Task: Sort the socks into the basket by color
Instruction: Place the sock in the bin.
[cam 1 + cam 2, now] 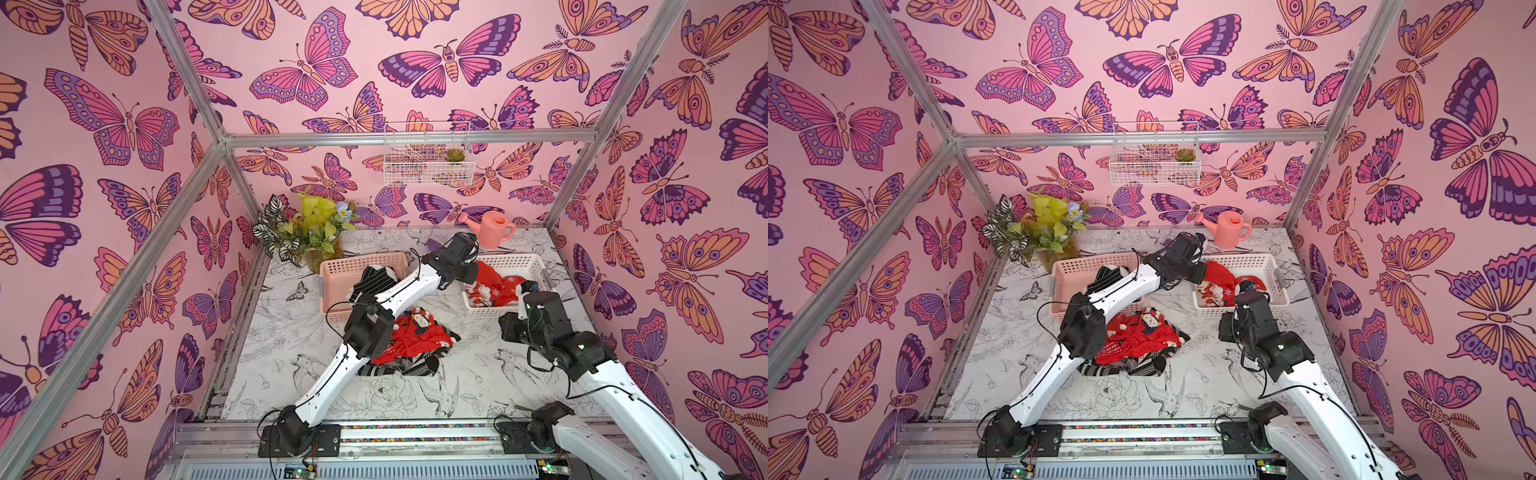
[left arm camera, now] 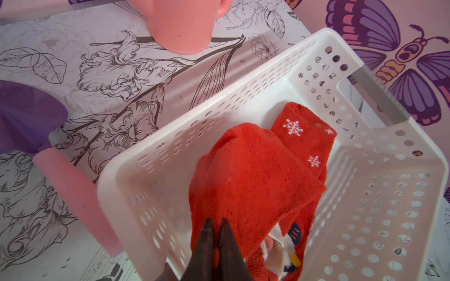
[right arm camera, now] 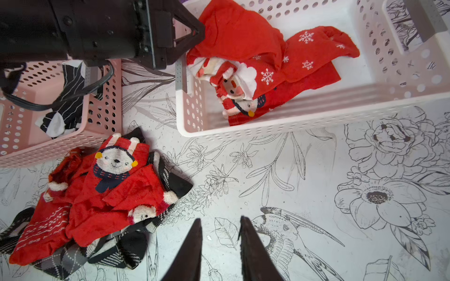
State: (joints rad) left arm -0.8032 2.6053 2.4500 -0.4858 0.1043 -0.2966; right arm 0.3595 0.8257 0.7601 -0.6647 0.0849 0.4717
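Socks (image 1: 409, 345), red and black-patterned, lie heaped just below centre in both top views. Right of centre, more red socks (image 1: 496, 286) sit in the white basket (image 1: 490, 312). A striped sock (image 1: 374, 276) lies in the pink basket (image 1: 361, 262) to its left. Left claw (image 2: 216, 222) is a slit apart, tips on a red sock (image 2: 248, 175); whether it grips, I cannot tell. Right claw (image 3: 220, 226) stands parted over the table (image 3: 316, 182), holding nothing.

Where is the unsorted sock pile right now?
In both top views the sock pile lies on the table, just on the robot's side of the pink basket and left of the white basket.
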